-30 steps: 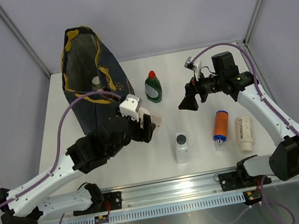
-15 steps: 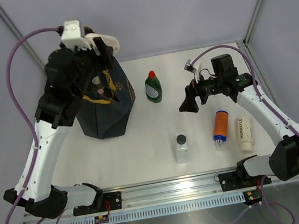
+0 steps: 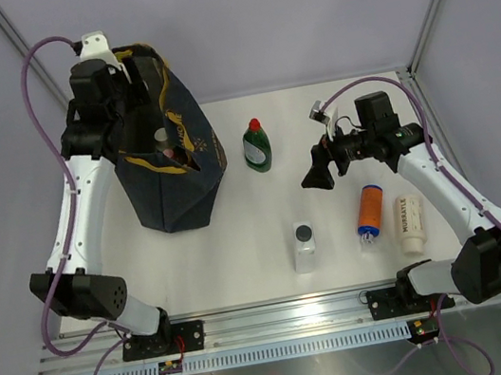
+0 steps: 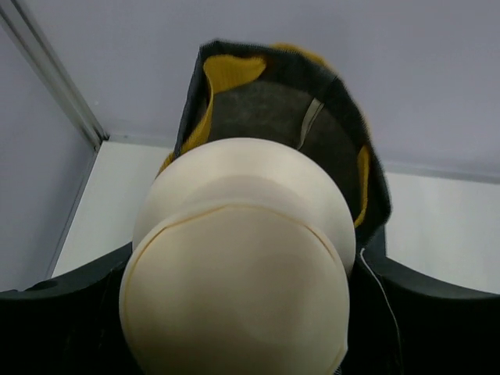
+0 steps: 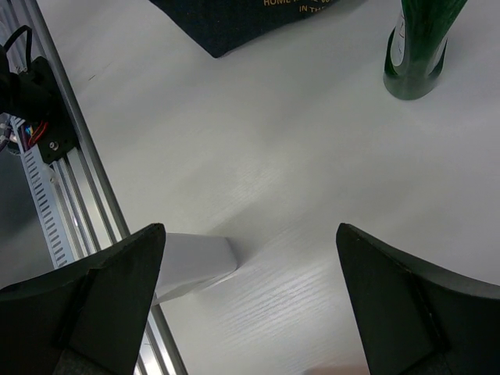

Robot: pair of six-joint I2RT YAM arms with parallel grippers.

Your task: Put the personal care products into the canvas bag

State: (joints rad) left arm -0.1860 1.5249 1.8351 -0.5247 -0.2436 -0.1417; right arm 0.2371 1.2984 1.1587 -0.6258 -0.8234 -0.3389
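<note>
The navy canvas bag (image 3: pixel 175 176) with mustard trim stands at the back left, mouth open, with a whitish cap (image 3: pixel 162 135) and a pinkish one showing inside. My left gripper (image 3: pixel 145 74) is raised over the bag's mouth. In the left wrist view it (image 4: pixel 238 312) is shut on a cream round bottle (image 4: pixel 238 250) that fills the view, with the bag's rim (image 4: pixel 266 94) beyond. My right gripper (image 3: pixel 315 173) is open and empty above the table (image 5: pixel 250 305). A green bottle with red cap (image 3: pixel 257 145) stands right of the bag and shows in the right wrist view (image 5: pixel 418 47).
A white bottle with dark cap (image 3: pixel 305 246) stands near the front middle, its end showing in the right wrist view (image 5: pixel 191 266). An orange bottle with blue cap (image 3: pixel 369 211) and a cream tube (image 3: pixel 410 223) lie at the right. The metal rail (image 3: pixel 282 315) runs along the front edge.
My left arm lifted the cream bottle from the table's middle up over the bag, then shifted left and down toward its mouth. The right arm has stayed put.
</note>
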